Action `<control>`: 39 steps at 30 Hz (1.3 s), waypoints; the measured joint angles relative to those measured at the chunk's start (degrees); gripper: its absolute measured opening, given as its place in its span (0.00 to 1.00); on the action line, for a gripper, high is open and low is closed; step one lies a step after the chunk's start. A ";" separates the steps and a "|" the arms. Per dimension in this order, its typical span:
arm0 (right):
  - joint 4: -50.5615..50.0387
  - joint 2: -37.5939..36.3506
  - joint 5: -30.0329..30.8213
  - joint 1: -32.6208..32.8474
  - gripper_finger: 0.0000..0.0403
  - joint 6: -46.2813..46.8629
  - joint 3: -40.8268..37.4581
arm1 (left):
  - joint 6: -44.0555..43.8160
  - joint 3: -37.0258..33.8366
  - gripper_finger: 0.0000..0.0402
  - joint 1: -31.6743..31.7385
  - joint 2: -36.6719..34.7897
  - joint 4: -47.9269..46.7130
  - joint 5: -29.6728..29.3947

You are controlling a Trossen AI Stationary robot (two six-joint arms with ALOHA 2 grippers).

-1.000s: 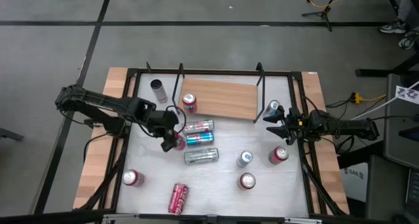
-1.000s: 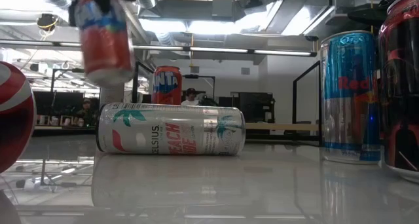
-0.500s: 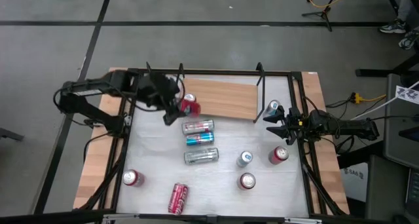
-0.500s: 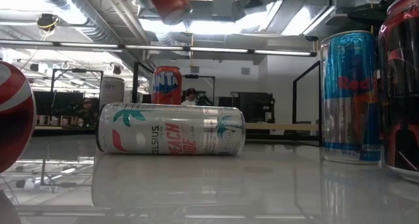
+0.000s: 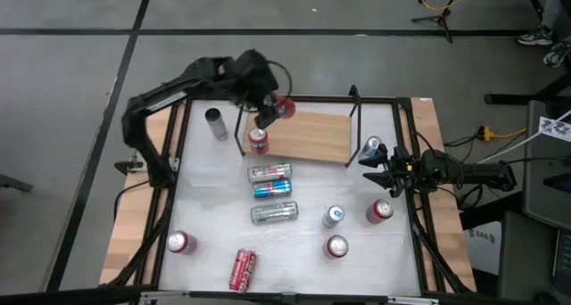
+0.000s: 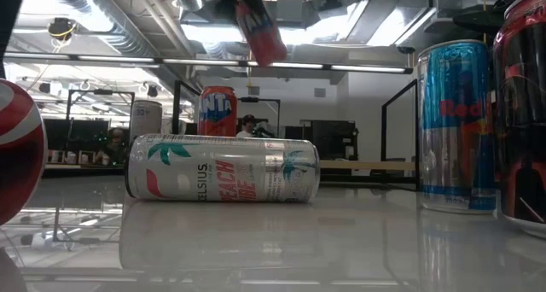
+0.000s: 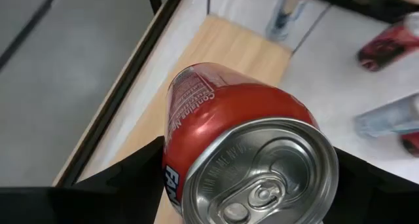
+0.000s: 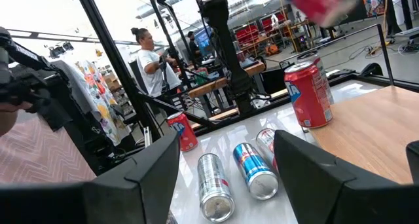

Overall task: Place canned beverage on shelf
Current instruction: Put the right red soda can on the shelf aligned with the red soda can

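Above the upper-left corner of the shelf [image 5: 308,134], my left gripper [image 5: 270,111] hangs in the air pinching a red can [image 5: 283,107]. Can is tilted, clear of the board. In the left wrist view the same can [image 7: 242,145] fills the frame, pull-tab top toward the camera, my dark fingers [image 7: 124,185] clamped on either side of it. Low view: the red can [image 6: 260,27] shows slanted near the top of frame, off the worktop [image 6: 273,249].

Shelf lies in the upper middle of the high view, a light wooden board with black rod brackets at its ends. One red can standing [image 5: 258,141] at its left edge; whether it is on the board or just beside it, I cannot tell.

Right gripper [image 5: 373,169] waits at the right edge of the worktop [image 5: 205,207], fingers spread, nothing between them. A blue can [image 5: 372,147] stands just above it in the frame.

Centre of the worktop: three cans lying on their sides, stacked down the frame [image 5: 269,172], [image 5: 272,189], [image 5: 274,212]. More cans stand or lie toward the lower part. A grey can [image 5: 215,122] stands upper left of the shelf.

Right wrist view: a person [image 8: 152,57] stands in the room beyond.
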 joint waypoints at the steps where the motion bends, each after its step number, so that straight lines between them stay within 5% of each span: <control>1: 0.00 0.00 0.00 0.00 0.59 -0.01 0.02 | 0.81 0.70 0.74 1.07 1.44 -0.07 0.65; 19: 0.00 0.00 0.00 0.00 0.59 -0.01 0.00 | 11.07 1.65 0.74 15.24 9.35 -5.01 4.99; 39: 0.00 0.00 0.00 0.00 0.59 0.00 0.00 | 11.27 0.48 0.74 16.69 9.35 -10.77 5.01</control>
